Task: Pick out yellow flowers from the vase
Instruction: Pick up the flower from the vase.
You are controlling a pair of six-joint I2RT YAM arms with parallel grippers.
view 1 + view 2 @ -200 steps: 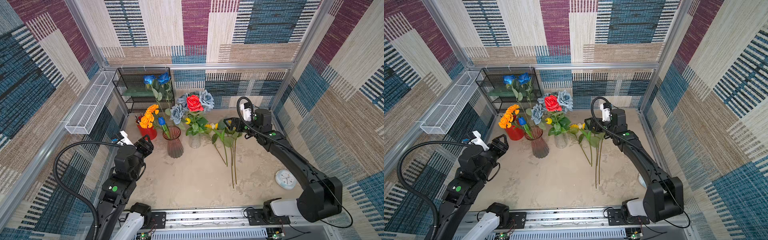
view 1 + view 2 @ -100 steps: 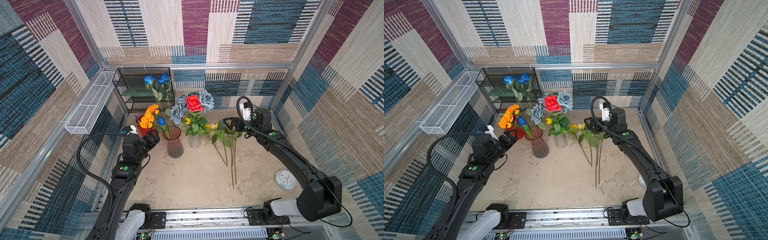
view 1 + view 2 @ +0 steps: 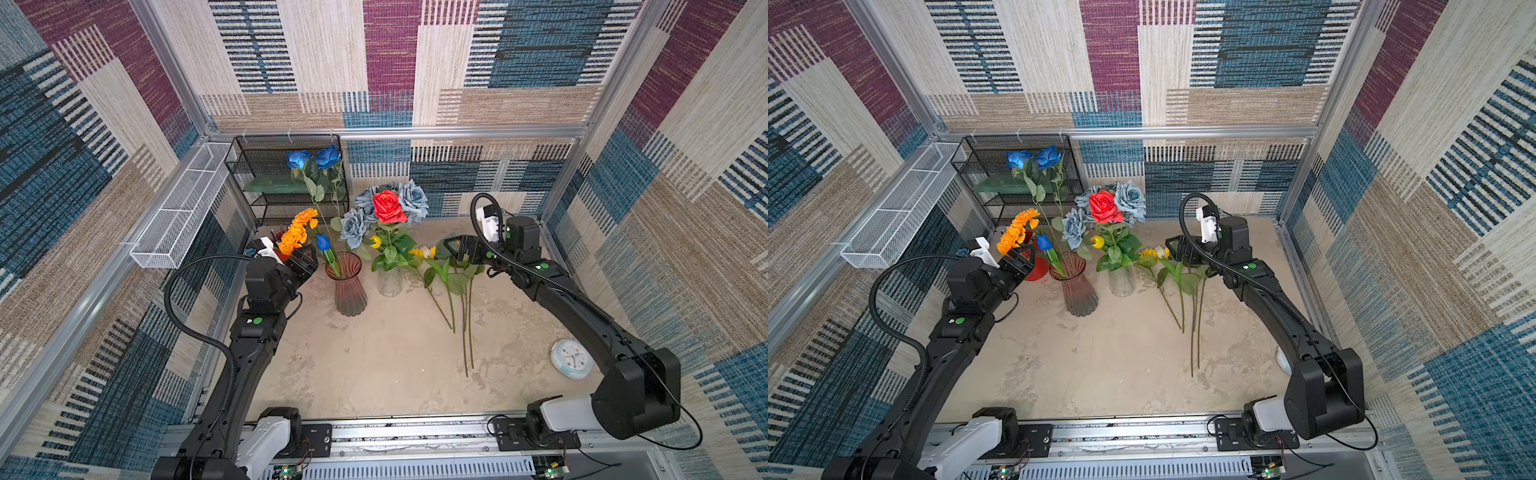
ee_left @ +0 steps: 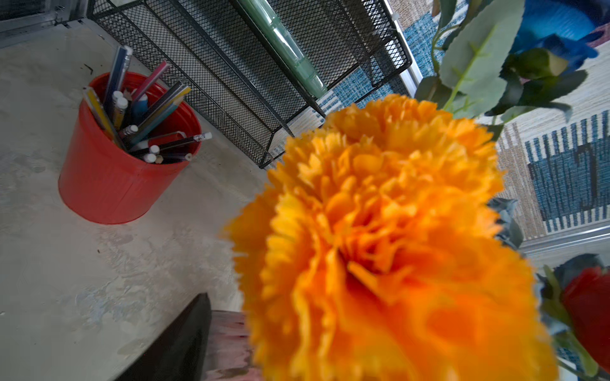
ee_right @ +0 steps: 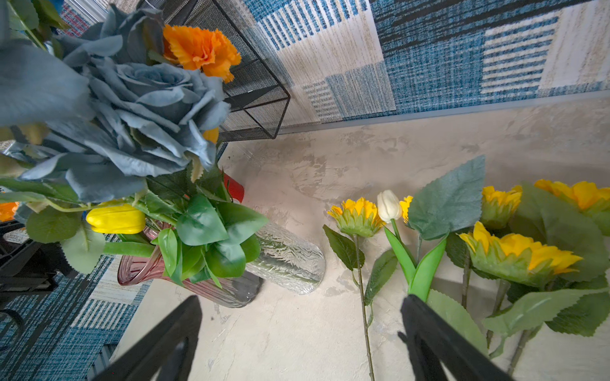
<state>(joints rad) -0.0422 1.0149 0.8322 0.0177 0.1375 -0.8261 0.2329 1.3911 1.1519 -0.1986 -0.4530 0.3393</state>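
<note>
Yellow flowers [image 5: 356, 214] flat on table [image 3: 374, 365], yellow tulip [image 5: 115, 217] among leaves, orange bloom [image 4: 389, 247] masking left gripper [image 3: 305, 262], finger spacing indeterminable, advanced toward pink vase [image 3: 350, 286], right gripper [image 5: 300, 300] fingers spread, position unchanged.

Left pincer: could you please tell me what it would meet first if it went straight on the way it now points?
Most likely the orange flower, whose head fills the left wrist view just ahead of the left pincer. Depth is unclear, so I cannot say how near it is.

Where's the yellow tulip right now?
In both top views the yellow tulip hangs low among the leaves near back centre, just below the red rose, between the pink vase and the clear vase.
</note>
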